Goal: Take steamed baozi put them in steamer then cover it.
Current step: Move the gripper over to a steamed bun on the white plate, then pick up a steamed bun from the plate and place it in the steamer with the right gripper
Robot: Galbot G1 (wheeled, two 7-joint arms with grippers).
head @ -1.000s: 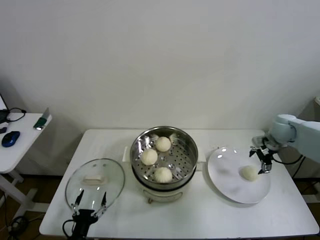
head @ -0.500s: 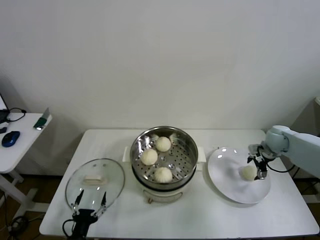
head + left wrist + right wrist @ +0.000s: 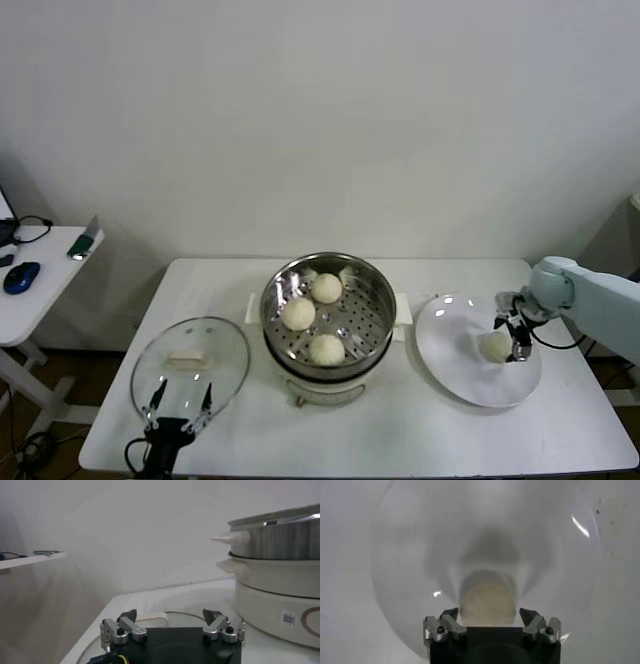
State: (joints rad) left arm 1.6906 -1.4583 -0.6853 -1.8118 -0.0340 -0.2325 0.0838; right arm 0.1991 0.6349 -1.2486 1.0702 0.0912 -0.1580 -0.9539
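Right gripper [image 3: 508, 338] straddles the last steamed baozi [image 3: 496, 346] on the white plate [image 3: 450, 350], fingers apart either side, not clamped. Left gripper [image 3: 182, 404] waits spread wide by the cover [image 3: 190, 372].

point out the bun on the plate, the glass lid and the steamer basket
bun on the plate [image 3: 496, 346], head view, on its domed top
glass lid [image 3: 190, 372], head view, on the clear glass below its handle
steamer basket [image 3: 372, 322], head view, on the perforated bottom

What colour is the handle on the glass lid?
Cream-white, a short bar at the centre of the lid; clearest in the head view.
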